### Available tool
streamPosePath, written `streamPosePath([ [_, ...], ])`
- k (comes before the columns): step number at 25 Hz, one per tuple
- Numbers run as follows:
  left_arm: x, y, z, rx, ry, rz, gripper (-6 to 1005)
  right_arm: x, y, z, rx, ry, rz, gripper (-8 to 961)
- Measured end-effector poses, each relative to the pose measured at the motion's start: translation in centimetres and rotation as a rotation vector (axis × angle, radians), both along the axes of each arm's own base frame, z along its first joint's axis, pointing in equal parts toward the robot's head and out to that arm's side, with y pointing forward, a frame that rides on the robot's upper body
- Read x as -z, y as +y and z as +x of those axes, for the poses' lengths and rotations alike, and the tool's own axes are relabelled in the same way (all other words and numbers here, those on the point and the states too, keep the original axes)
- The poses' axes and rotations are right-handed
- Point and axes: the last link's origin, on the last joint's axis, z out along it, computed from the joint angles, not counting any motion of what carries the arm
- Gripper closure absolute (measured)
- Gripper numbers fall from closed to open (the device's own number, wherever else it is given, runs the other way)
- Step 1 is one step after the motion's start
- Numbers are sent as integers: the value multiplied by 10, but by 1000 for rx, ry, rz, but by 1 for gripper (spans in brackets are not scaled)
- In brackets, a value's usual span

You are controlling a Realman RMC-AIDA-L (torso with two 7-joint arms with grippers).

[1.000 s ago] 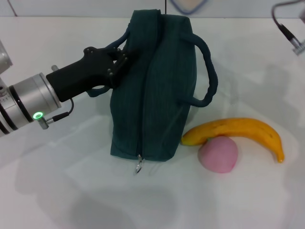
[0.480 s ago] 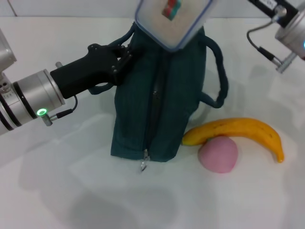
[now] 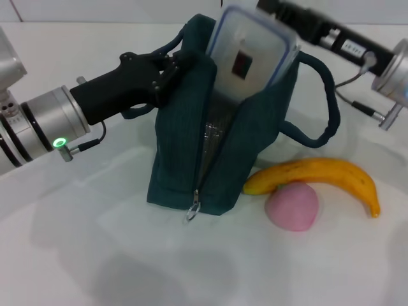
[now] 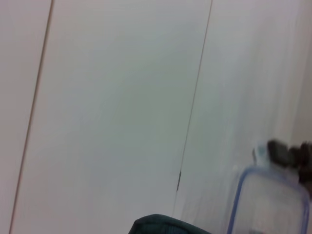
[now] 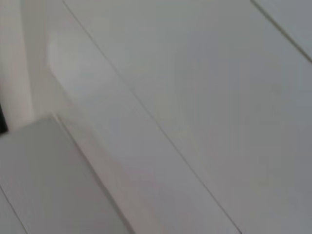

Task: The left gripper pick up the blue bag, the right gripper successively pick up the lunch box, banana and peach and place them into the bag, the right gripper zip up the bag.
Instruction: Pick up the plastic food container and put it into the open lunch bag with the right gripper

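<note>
A: Left pincer (image 3: 167,70)? 
B: Pinched on the left side of the blue bag (image 3: 185,172), holding the top edge up. Arm comes in from the left side of head view.

A: Bag state? 
B: Standing on the white desk (image 3: 76,242), zip (image 3: 193,209) open at the top, mouth spread, puller hanging low at the front end. Far handle (image 3: 322,105) loops out to the right.

A: Lunch box? 
B: Clear w/ blue rim, lunch box (image 3: 250,54) is tilted, lower part already inside the bag's mouth, upper part sticking out. Also seen in left wrist view (image 4: 265,202), bag edge showing just beside it.

A: Right pincer? 
B: Right pincer (image 3: 280,14) is at the box's upper far corner, gripping it; arm reaches in from upper right.

A: Fruit? 
B: Banana (image 3: 319,175) lies on the desk right of the bag, its near tip close by the bag's base. Peach (image 3: 292,205) sits just in front of the banana, touching it. Both out of the bag.

A: Right wrist view? 
B: Only pale flat surfaces, can't tell anything from it
</note>
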Motion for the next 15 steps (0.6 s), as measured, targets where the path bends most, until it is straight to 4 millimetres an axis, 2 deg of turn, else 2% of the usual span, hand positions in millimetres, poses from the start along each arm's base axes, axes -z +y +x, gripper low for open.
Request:
streamPosePath([
  [8,1,5,1,-9,14,6,958,12,7,8,59,-109,-50,756],
  [14,1,5,1,-9,17,9,958,7,7,7,28,-126,-38,747],
  [15,1,6,1,-10,19,13,958,4,8,9,29,-127,-28,708],
])
